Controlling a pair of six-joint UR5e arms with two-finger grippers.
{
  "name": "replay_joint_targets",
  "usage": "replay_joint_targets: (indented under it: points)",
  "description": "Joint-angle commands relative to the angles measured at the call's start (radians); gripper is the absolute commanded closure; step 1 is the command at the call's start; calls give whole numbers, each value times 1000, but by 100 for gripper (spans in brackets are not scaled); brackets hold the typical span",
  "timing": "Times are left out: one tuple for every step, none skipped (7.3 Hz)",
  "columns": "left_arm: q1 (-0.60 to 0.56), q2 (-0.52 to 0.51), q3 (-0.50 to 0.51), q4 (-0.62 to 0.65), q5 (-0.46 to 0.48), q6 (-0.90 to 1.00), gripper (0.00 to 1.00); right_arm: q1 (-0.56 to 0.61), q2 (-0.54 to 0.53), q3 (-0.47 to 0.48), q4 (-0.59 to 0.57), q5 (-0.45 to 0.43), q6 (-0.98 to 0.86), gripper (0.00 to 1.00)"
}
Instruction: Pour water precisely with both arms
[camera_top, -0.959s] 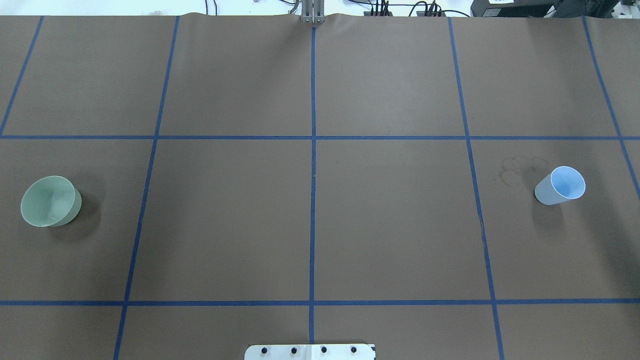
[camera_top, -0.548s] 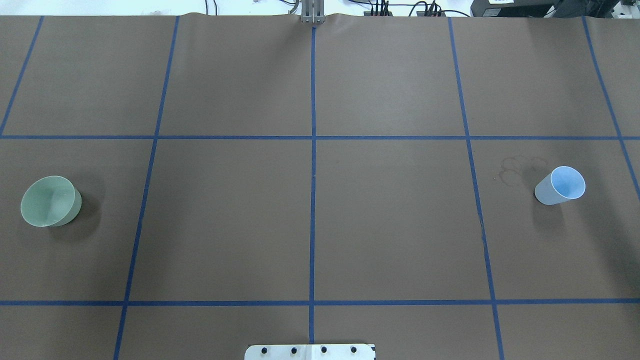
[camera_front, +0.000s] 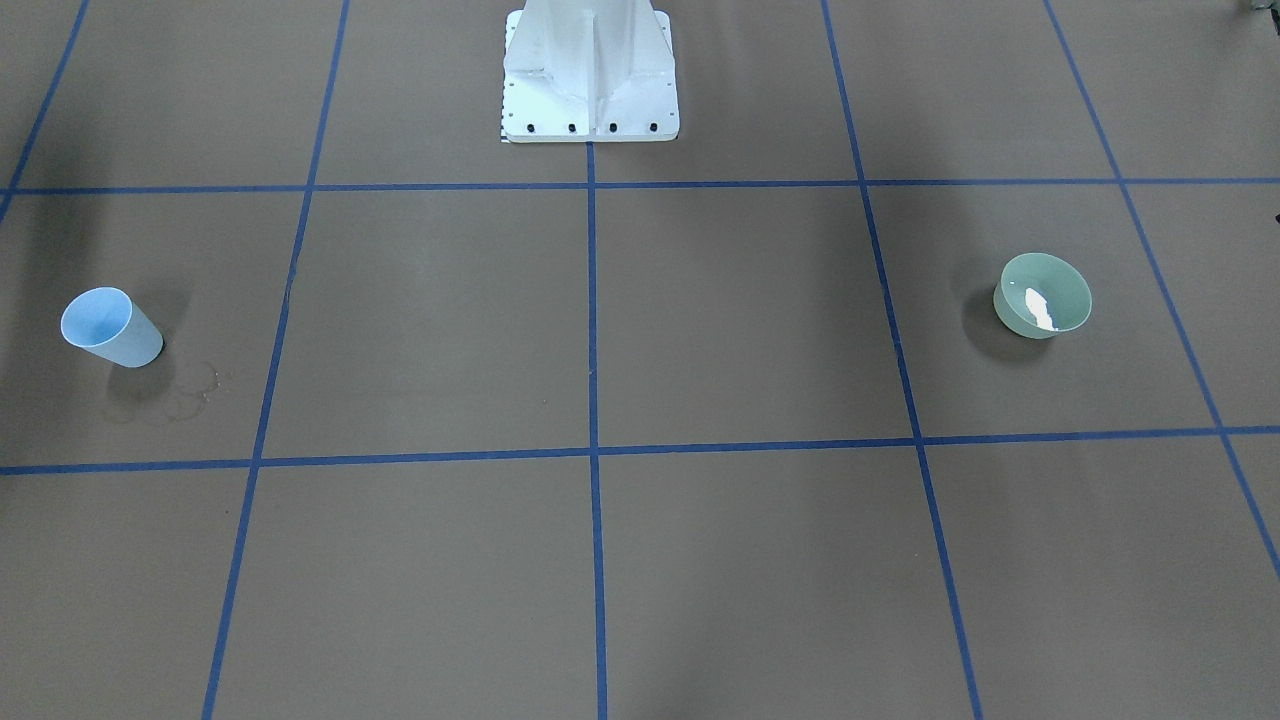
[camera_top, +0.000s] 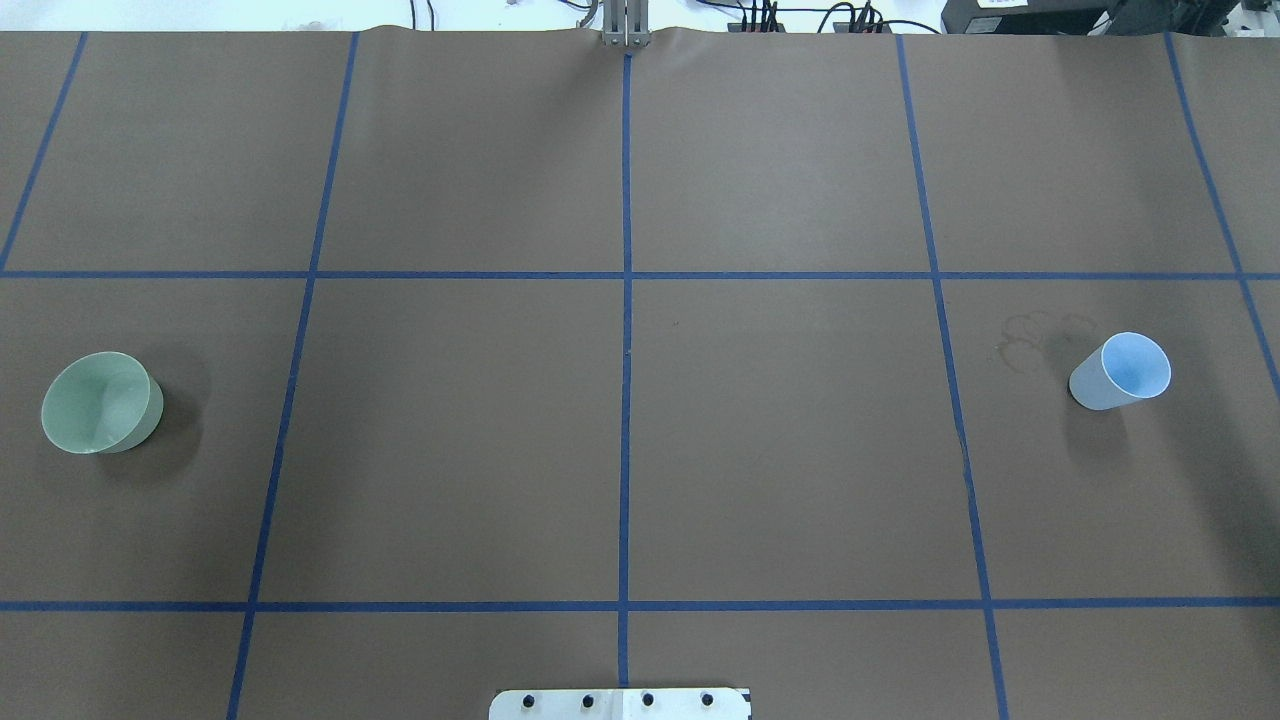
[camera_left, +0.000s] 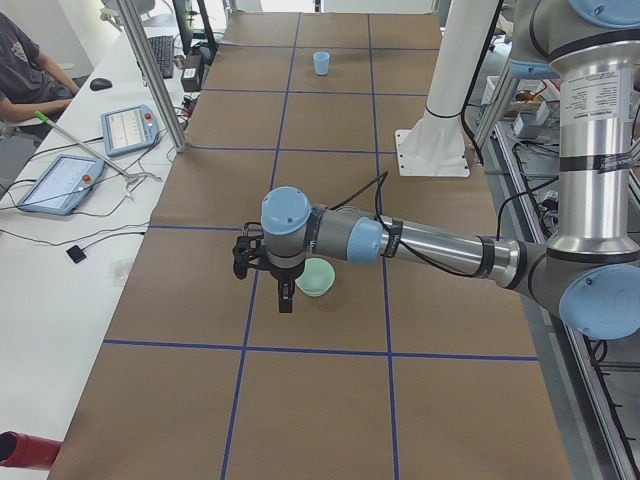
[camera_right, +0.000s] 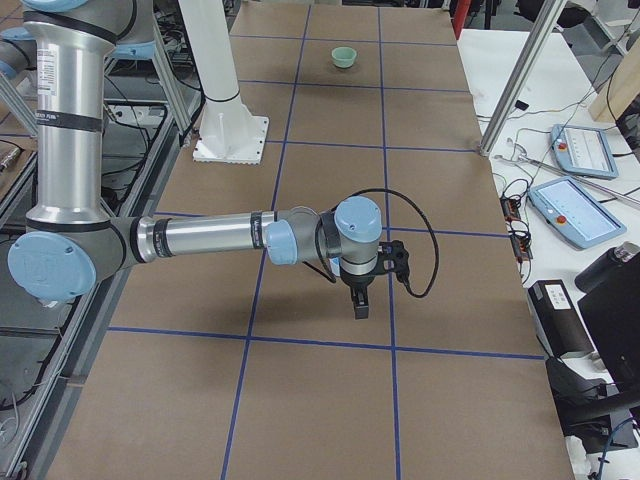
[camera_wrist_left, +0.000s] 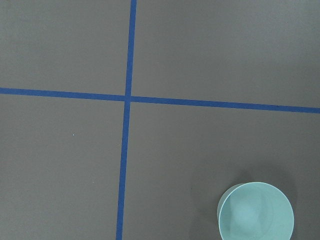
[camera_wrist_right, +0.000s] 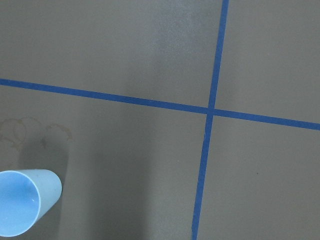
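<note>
Front view, bowl: we see a pale green bowl (camera_front: 1043, 295) upright on the brown table (camera_front: 600, 320), near the end on the robot's left.
Front view, water: the water (camera_front: 1040, 308) lies in the bottom of that bowl and shows as one white glint.
Front view, cup: a light blue cup (camera_front: 108, 326) stands near the opposite end, with dried ring stains (camera_front: 185, 392) just beside it, towards the operators' edge.
Front view, pedestal: the white pedestal (camera_front: 590, 75) is bolted at the middle of the robot's edge.
Overhead view, layout: bowl and cup sit well apart, each in an outer square of the blue tape grid (camera_top: 626, 300).
Left side view, arm: the left arm (camera_left: 440, 248) reaches out level over the table. The left gripper (camera_left: 285, 305) points straight down, next to the bowl in this view.
Left side view, grip: we cannot tell how far it is open, but it grasps nothing.
Right side view, arm: the right arm (camera_right: 200, 238) stretches level too, and the right gripper (camera_right: 360, 308) points down above the table.
Right side view, grip: we cannot tell its opening, but it holds nothing.
Left wrist view, bowl: it sits at the lower right, near a tape crossing.
Right wrist view, cup: it sits at the lower left, with the stains just beside it.
</note>
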Motion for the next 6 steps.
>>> replay_joint_targets:
  points:
    - [0,3,18,3,1,2,0,-2,3,-4,-2,9,0,0]
    - [-2,6,18,6,-4,2,0,-7,0,-2,-2,7,0,0]
    - [-2,8,15,7,-5,1,0,-7,-6,-2,-3,4,-2,0]
    - [-2,17,21,7,-4,1,0,-7,-15,2,-3,6,-2,0]
    - [-5,23,6,0,-7,4,0,-8,2,2,-3,7,-2,0]
    - [-3,20,-10,1,4,1,0,-10,11,11,-5,7,-2,0]
